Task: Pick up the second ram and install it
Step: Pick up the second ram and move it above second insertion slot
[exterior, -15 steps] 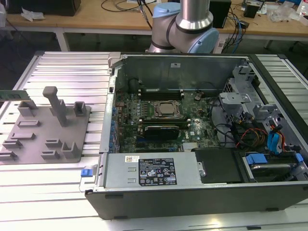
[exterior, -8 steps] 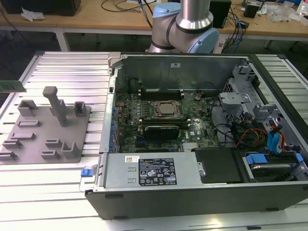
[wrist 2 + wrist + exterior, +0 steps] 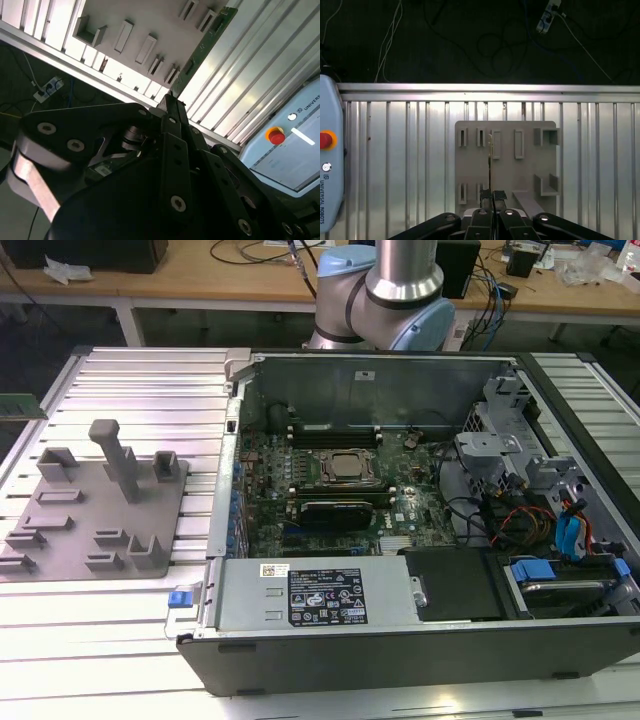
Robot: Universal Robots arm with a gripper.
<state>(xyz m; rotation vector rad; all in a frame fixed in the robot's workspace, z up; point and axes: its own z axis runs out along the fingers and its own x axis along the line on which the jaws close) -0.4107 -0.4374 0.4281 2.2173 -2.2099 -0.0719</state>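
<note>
1. First wrist view: fingers [image 3: 500, 196] pressed on the ram [image 3: 491, 160], pinching one end. The rest sticks out straight ahead of them, with the gray tray [image 3: 520, 175] on the counter [image 3: 395, 150] below.
2. Progress: pickup looks done, install not. The ram is off the tray and nowhere near the case [image 3: 400, 380] or its slots [image 3: 330, 430] (carry-over and seating both left, I'd judge).
3. Look: edge-on it reads as a thin line in the first wrist view. In the second wrist view the ram [image 3: 203, 50] shows its flat face: a long, narrow green board with small dark parts, held straight, no visible bend.
</note>
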